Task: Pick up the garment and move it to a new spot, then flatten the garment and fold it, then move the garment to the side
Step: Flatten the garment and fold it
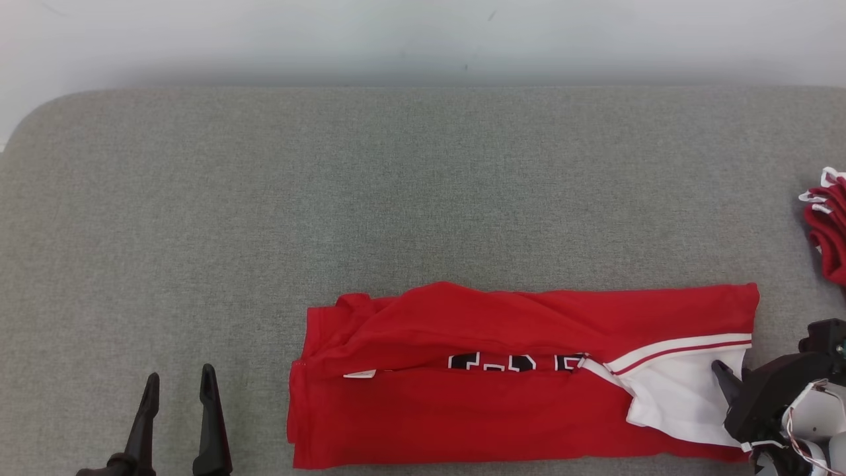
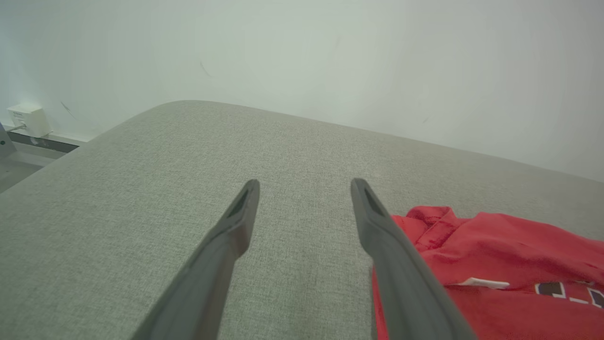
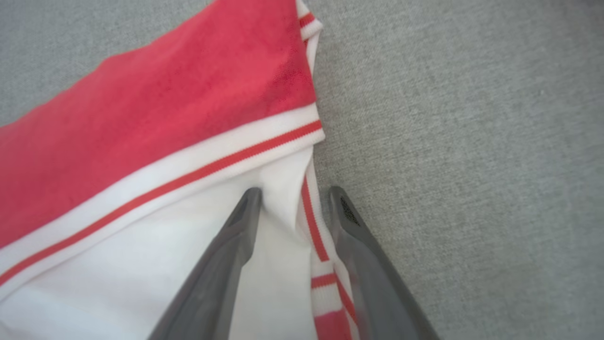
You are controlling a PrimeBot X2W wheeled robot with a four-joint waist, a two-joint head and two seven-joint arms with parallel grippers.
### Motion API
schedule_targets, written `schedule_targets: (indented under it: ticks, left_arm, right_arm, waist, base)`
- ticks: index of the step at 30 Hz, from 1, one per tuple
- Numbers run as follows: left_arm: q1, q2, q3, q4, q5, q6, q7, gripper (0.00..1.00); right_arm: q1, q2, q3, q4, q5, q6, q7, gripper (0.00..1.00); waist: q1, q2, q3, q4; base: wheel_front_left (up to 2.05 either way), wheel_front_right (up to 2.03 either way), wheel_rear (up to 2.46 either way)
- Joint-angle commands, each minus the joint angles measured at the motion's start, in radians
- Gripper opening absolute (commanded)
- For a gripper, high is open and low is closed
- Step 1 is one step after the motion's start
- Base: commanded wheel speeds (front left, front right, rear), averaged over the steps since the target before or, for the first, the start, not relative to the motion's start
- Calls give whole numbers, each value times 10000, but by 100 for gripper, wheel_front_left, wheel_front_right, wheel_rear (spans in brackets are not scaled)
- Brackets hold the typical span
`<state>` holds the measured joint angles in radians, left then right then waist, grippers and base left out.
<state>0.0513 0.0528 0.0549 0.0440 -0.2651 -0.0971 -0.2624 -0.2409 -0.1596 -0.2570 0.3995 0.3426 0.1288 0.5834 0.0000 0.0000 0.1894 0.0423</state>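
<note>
- Head view: one grey fabric-covered surface [image 1: 264, 198] with a rounded far-left corner spans the whole width. One pale wall [image 1: 423, 39] rises behind it.
- One red garment [image 1: 496, 410] lies on the near right part of the surface, folded into a long band running left to right. A white panel with a red-striped white band is at its right end. One row of black-and-white lettering [image 1: 515, 362] peeks out along the middle fold.
- Two grippers, each with two dark fingers.
- The left gripper [image 1: 180, 373] sits at the lower left, over bare surface and well clear of the garment's left end. Its fingers are spread wide, with nothing between them.
- The right gripper [image 3: 295, 192] is at the garment's right end. In the right wrist view its fingers stand apart, one over the white panel and one beside the striped hem, with the hem's edge between them. The cloth is not pinched, though whether the tips touch it is hard to judge.
- One second red bundle [image 1: 829, 231] with white trim lies at the far right edge, apart from the garment.
- One small white label [image 1: 359, 374] shows at the middle fold.
- One white box [image 2: 28, 120] is mounted low on the wall in the left wrist view.
</note>
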Motion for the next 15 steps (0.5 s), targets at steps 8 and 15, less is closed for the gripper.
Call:
schedule_targets:
  ticks: [8,15]
  left_arm:
    - [137,-32,-27,66,-86,46,-28,100]
    - [311,-31,-78,166,-174,93,-28,100]
  right_arm:
    - [273,261,70,270,-359,4,-93,0]
    - [316,50,-342,-335,-544,1,-650,0]
  waist:
    - [0,0,-164,-152]
    - [0,0,-431,-321]
  base:
    - [0,0,0]
    - [0,0,0]
